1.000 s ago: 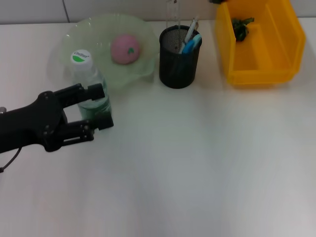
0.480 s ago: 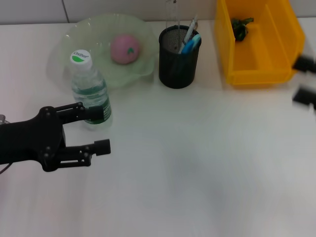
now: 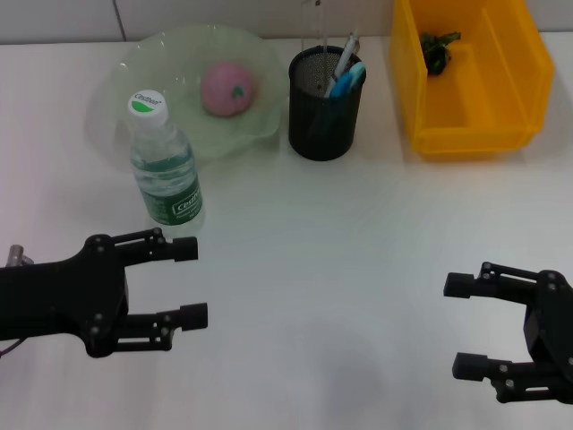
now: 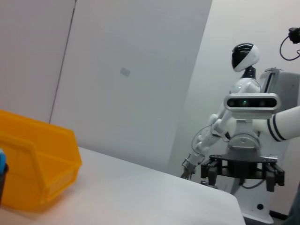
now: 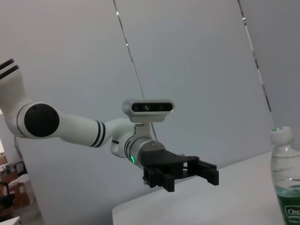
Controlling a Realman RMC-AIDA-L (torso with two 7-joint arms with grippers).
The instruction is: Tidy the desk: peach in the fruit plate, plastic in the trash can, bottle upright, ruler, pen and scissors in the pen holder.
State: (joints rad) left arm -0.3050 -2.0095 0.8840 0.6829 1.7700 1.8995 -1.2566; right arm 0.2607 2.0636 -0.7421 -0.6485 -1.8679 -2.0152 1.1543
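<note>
A: Both jaws look wide apart with nothing in them. The left gripper (image 3: 190, 283) sits lower left of the head view, the right gripper (image 3: 466, 327) lower right, each apart from everything.

B: So what's left? The bottle (image 3: 166, 167) is upright just in front of the fruit plate (image 3: 116, 81), the peach (image 3: 226, 88) is in it, stuff's poking out of the pen holder (image 3: 324, 112), and something dark's in the yellow bin (image 3: 466, 76).

A: Looks pretty much done to me. I'd just lift both arms straight away so nothing clips that bottle.

yellow bin (image 3: 501, 134) top cropped, pen holder (image 3: 324, 112) contents indistinct
</note>
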